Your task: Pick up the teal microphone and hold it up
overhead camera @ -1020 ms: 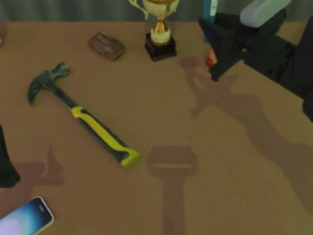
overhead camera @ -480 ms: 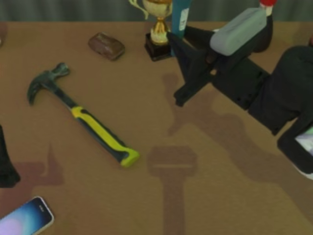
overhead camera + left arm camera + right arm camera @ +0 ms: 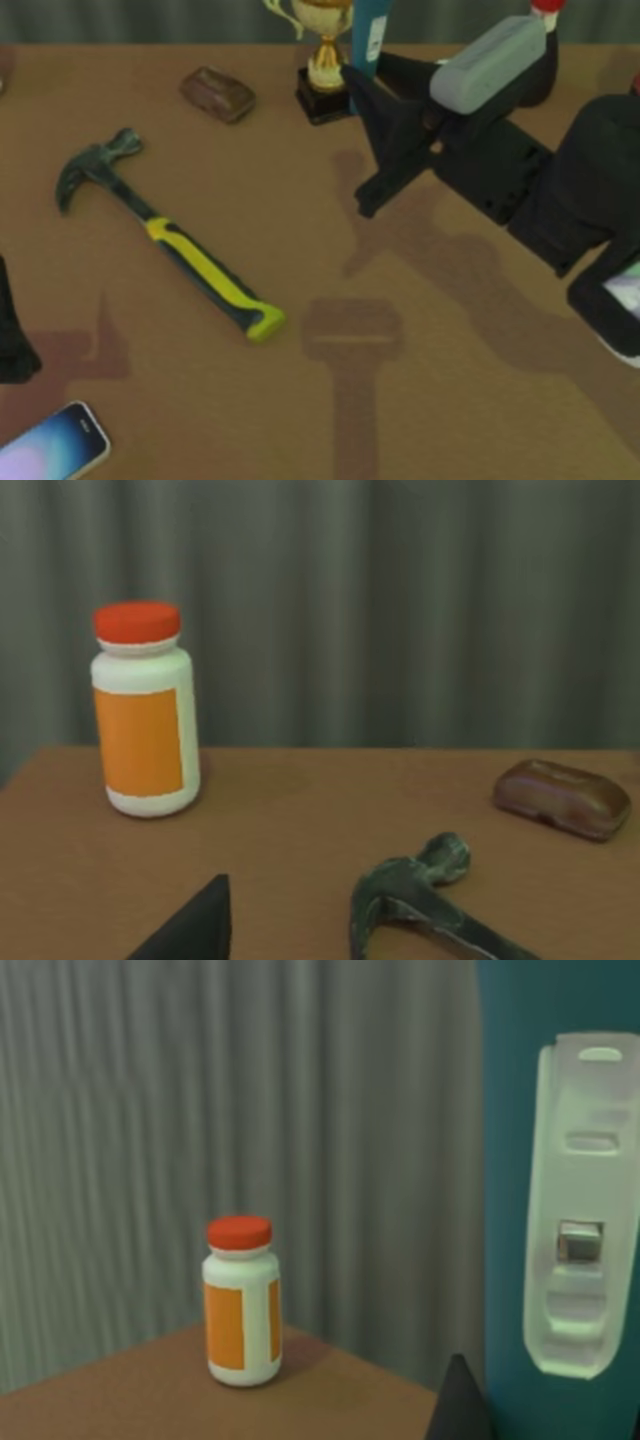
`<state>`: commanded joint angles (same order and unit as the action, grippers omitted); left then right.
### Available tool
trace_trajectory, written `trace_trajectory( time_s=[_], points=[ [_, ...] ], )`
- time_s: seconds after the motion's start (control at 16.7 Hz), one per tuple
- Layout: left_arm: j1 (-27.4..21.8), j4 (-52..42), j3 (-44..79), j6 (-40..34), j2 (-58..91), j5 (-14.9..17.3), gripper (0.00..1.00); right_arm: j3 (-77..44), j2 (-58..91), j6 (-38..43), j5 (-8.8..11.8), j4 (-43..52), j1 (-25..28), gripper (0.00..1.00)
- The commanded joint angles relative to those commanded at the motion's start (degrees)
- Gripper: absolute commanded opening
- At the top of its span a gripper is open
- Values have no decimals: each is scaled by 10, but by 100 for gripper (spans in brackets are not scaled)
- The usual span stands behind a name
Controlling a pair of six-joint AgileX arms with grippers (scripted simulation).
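Gripping teal microphone (image 3: 560,1210): right jaws (image 3: 372,95).

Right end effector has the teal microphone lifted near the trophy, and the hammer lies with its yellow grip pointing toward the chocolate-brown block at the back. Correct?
Not quite. The top view shows the hammer with its metal head toward the brown block; the yellow grip points toward the table's front. The rest holds: the right end effector holds the teal microphone up beside the trophy.
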<state>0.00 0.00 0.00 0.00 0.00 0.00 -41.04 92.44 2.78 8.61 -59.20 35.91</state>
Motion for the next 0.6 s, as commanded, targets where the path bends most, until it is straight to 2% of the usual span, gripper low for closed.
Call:
trace_trajectory(
  time_s=[0.3, 0.42, 0.6],
  points=[
    [-3, 3, 6, 1, 7, 7, 100, 0, 0, 0, 0, 0, 0, 0],
    [-15, 16, 29, 4, 38, 32, 100, 0, 0, 0, 0, 0, 0, 0],
    [-42, 51, 88, 13, 130, 94, 100, 0, 0, 0, 0, 0, 0, 0]
  ],
)
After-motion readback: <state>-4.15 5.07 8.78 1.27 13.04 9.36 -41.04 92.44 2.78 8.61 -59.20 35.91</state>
